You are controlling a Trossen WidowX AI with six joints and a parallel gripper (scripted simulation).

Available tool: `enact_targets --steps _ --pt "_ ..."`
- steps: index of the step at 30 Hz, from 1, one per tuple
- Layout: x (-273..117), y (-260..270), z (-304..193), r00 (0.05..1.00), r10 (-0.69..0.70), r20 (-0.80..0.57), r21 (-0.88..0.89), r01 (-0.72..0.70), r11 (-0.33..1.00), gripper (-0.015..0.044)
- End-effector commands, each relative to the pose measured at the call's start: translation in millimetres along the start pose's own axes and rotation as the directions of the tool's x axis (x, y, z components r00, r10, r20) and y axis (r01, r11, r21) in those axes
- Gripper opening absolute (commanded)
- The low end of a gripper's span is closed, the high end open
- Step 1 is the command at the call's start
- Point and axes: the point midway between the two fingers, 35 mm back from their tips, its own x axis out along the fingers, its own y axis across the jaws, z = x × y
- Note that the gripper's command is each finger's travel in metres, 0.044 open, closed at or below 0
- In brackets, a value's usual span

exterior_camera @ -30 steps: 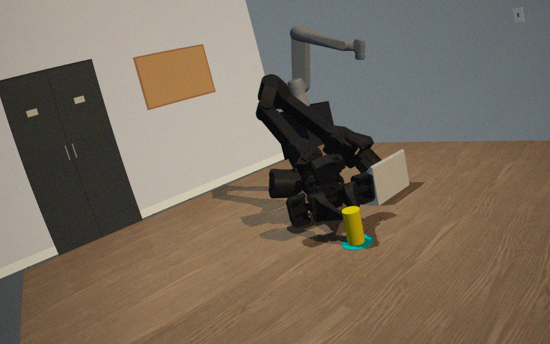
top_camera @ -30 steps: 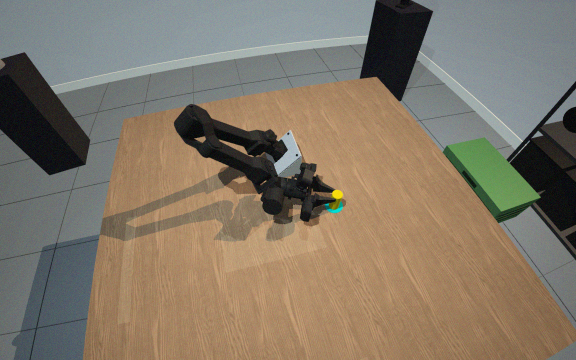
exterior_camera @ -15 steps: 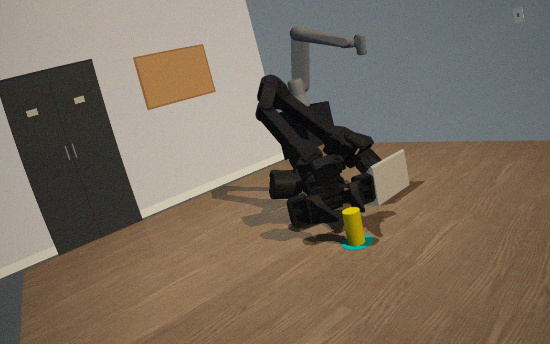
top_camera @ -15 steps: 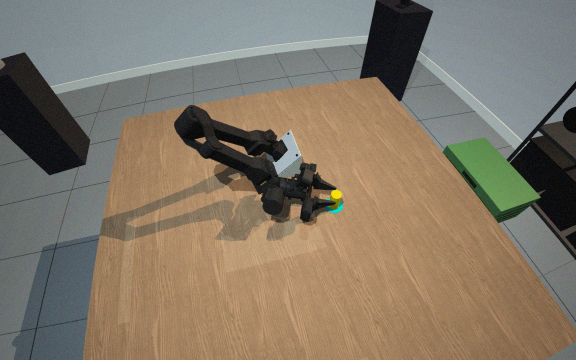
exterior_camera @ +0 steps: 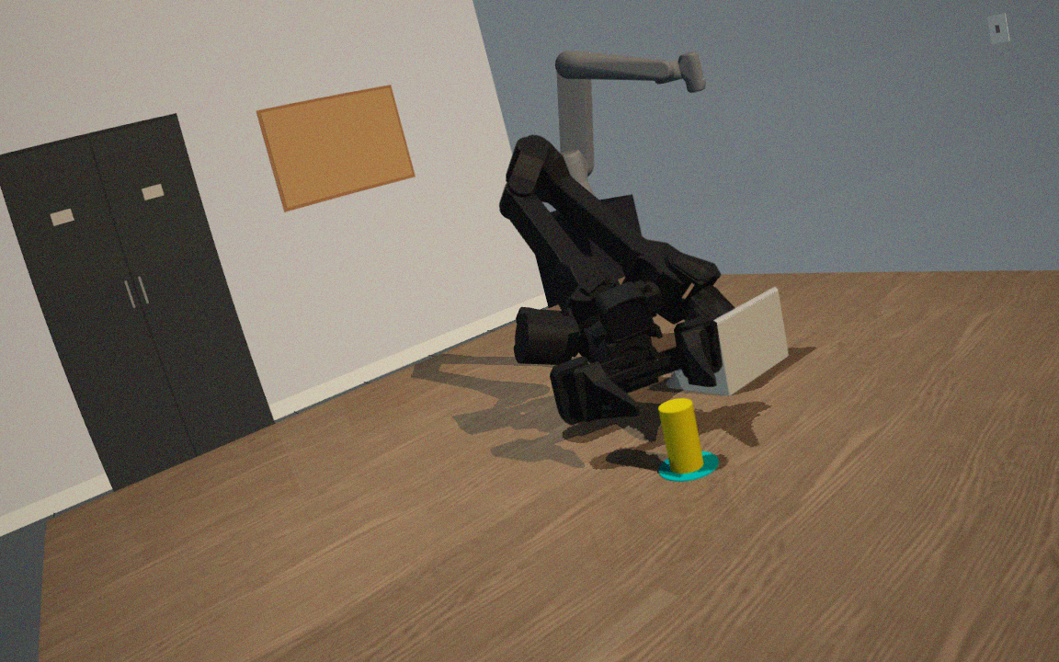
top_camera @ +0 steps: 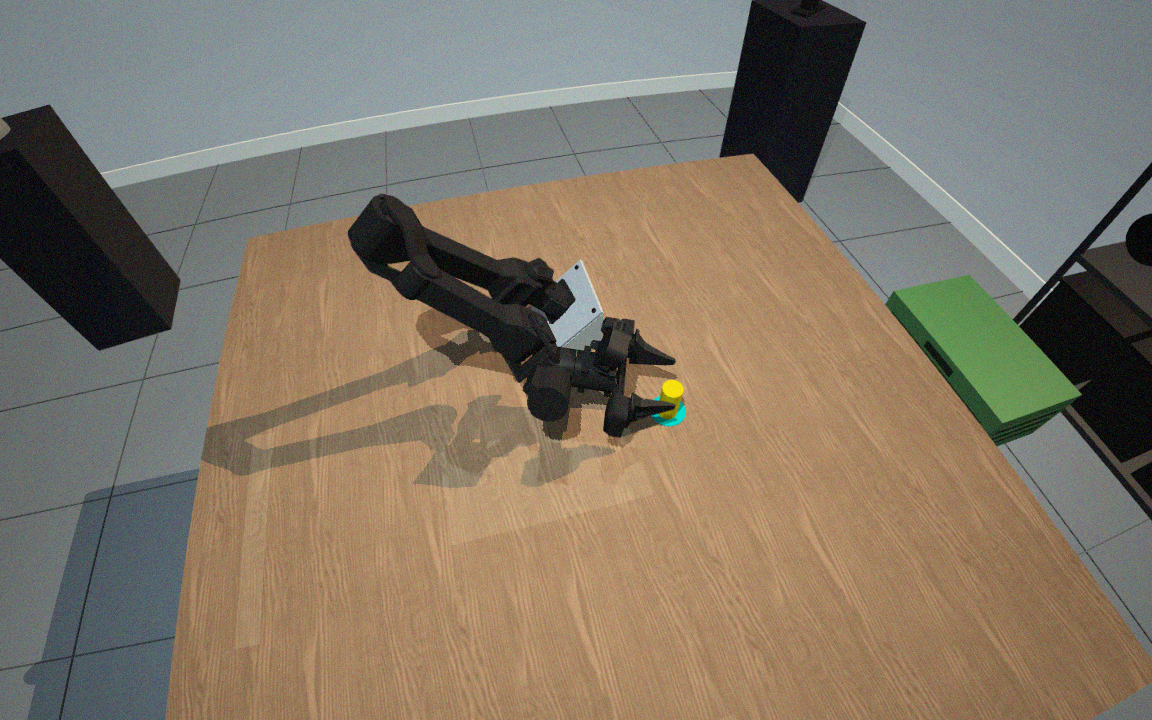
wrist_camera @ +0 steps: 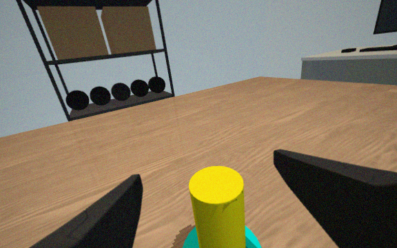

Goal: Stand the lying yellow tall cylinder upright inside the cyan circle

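Cylinder upright on the cyan circle, jaws apart

Your cylinder (top_camera: pixel 671 399) (exterior_camera: pixel 680 436) (wrist_camera: pixel 218 210) stands on end on the circle (top_camera: pixel 678 416) (exterior_camera: pixel 710 464) (wrist_camera: pixel 253 238), with cyan showing around its foot. Your gripper (top_camera: pixel 675 384) (exterior_camera: pixel 676 396) (wrist_camera: pixel 209 168) has its jaws spread wide and clamped on nothing. In the wrist view, you see one finger on each side of the cylinder, with a gap to both. The arm (top_camera: pixel 464 300) (exterior_camera: pixel 599 222) reaches low over the wooden table (top_camera: pixel 741 573) (exterior_camera: pixel 435 559) (wrist_camera: pixel 116 148), and the white plate (top_camera: pixel 582 308) (exterior_camera: pixel 754 341) stands tilted near the gripper.

wood-grain table (top_camera: pixel 795 537) (exterior_camera: pixel 435 559) (wrist_camera: pixel 98 172) — cyan circle (top_camera: pixel 677 419) (exterior_camera: pixel 711 465) (wrist_camera: pixel 252 237) flat on it — yellow cylinder (top_camera: pixel 671 392) (exterior_camera: pixel 681 436) (wrist_camera: pixel 219 210) upright on circle
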Motion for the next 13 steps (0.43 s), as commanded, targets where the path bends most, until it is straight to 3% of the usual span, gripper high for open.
enact_targets --steps 1,13 --pt "-1 -6 19 1.0 -0.009 0.002 -0.008 0.009 1.0 0.04" --pt "-8 -2 71 1.0 -0.01 0.02 -0.004 0.01 1.0 0.04"
